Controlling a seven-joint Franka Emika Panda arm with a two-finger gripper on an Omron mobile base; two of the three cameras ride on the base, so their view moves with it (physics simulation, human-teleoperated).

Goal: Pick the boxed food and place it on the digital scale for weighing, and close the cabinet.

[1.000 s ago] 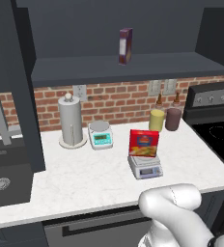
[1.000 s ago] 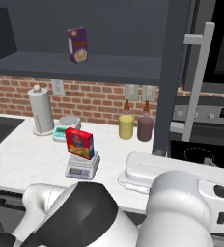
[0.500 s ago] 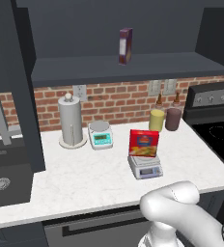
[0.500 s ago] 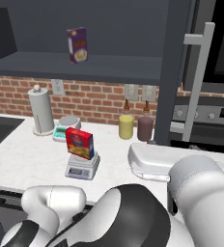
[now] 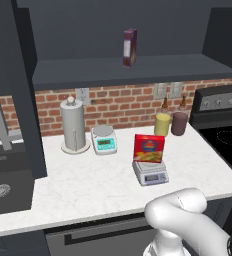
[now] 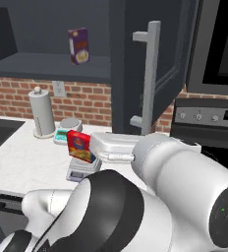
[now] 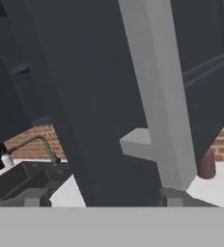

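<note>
The boxed food stands upright on the digital scale, mid-counter; the right base view has the same box on the scale. The cabinet's right door hangs open with its silver bar handle facing out. Its left door is open too. My gripper is open and holds nothing. It sits close against the right door, and the handle rises just above the right fingertip.
A narrow purple box stands on the cabinet shelf. On the counter are a teal-and-white scale, a paper towel holder and two bottles. The stove is at the right, the sink at the left.
My hand has moved up and left to the right cabinet door. In the right base view that door and its handle now stand farther left. The box and scale have not moved.
</note>
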